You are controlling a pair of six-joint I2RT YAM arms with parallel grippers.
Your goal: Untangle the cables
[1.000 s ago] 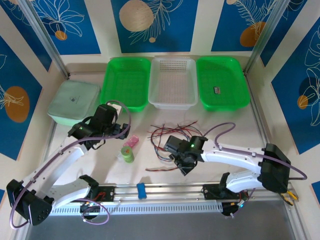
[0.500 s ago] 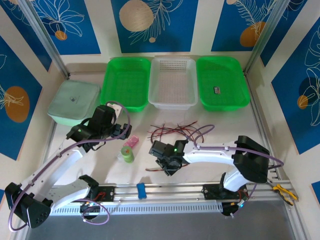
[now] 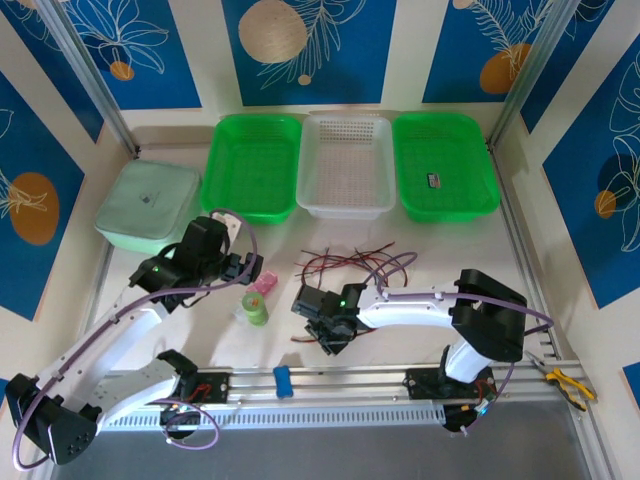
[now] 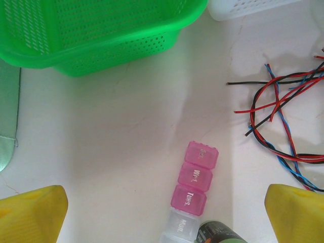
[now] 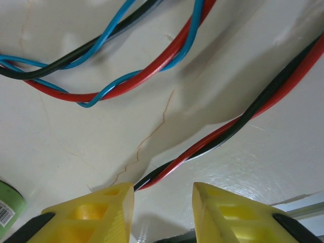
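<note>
The cables (image 3: 345,265) lie as a loose tangle of red, black and blue wires mid-table, in front of the white basket. In the left wrist view the cables (image 4: 281,109) spread along the right edge. My right gripper (image 3: 328,335) is low over the tangle's near left end. Its yellow fingers (image 5: 101,205) stand partly apart, and a twisted red-and-black cable (image 5: 212,139) runs down into the gap beside the left finger, unclamped. A red, blue and black strand (image 5: 116,83) loops beyond. My left gripper (image 3: 245,268) hangs wide open over a pill box, left of the tangle.
A pink-and-clear pill box (image 4: 195,177) and a green bottle (image 3: 256,310) sit left of the cables. Two green baskets (image 3: 250,165) (image 3: 445,165) and a white basket (image 3: 347,165) line the back. A pale green box (image 3: 150,205) sits far left. Pliers (image 3: 565,380) lie at the right.
My right arm has swung left along the near side of the tangle, and its jaws have narrowed. The left arm has barely shifted and stays wide open.
</note>
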